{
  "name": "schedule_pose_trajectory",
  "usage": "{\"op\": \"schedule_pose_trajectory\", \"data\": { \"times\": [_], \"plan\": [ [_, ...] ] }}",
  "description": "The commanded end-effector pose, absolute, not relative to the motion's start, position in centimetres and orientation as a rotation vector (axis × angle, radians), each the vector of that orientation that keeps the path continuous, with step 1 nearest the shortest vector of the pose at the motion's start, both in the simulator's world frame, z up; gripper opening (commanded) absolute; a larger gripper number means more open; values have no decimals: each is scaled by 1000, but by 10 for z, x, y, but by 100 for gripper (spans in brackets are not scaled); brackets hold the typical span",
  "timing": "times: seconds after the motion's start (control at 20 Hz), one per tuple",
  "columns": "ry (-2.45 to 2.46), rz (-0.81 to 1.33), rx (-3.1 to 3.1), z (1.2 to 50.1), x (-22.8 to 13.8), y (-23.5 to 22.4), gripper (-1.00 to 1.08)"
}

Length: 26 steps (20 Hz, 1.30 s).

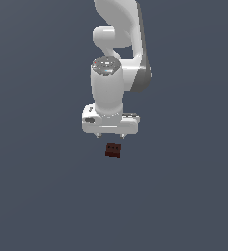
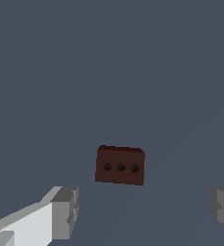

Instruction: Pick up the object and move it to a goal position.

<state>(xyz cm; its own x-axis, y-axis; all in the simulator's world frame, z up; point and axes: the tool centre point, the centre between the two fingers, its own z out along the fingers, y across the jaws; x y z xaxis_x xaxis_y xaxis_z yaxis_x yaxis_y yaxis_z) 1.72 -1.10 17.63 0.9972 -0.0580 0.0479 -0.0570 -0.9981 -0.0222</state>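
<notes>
Block (image 1: 113, 150), small, dark maroon-brown, sits on the plain grey-blue surface just below the white tool (image 1: 110, 137) in the exterior view, a touch toward that view's right of the tool's centre line. It is narrower than the tool body. No contact betw. the two: a strip of background shows betw. the fingertips and the block's top edge.

Wrist view: block (image 2: 120, 166) lies flat, one long face toward the cam. w/ three dark dots in a row; one side face is a thin darker band. It sits slightly skewed, not square to the frame.

Tool (image 2: 144, 206) is spread wide, holding nothing. One grey finger (image 2: 65, 211) w/ its white mount shows at one edge of the wrist view, the other finger (image 2: 223, 207) only partly in frame at the opposite edge. Block appears betw. the two fingers but beyond their tips, clear of both.

Arm (image 1: 118, 49) is white, wrist pointing straight down over the block; its upper links run out of the exterior view at the top.
</notes>
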Motion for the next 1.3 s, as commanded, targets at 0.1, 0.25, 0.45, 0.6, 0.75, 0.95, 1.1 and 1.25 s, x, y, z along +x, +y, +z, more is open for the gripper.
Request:
{"op": "schedule_pose_trajectory", "data": {
  "times": [0.1,0.25,0.45,0.6,0.75,0.95,1.1,1.25],
  "plan": [
    [84,-79,-3120,177,18,-11,100],
    [58,-97,-3130,181,21,-12,100],
    [12,-126,-3145,188,26,-15,100],
    [5,-130,-3147,189,27,-15,100],
    [8,-127,-3146,188,27,-15,100],
    [-21,-126,-3148,186,26,-15,100],
    [-65,-122,-3149,184,26,-15,100],
    [-128,-117,-3150,181,26,-15,100]
  ]
}}
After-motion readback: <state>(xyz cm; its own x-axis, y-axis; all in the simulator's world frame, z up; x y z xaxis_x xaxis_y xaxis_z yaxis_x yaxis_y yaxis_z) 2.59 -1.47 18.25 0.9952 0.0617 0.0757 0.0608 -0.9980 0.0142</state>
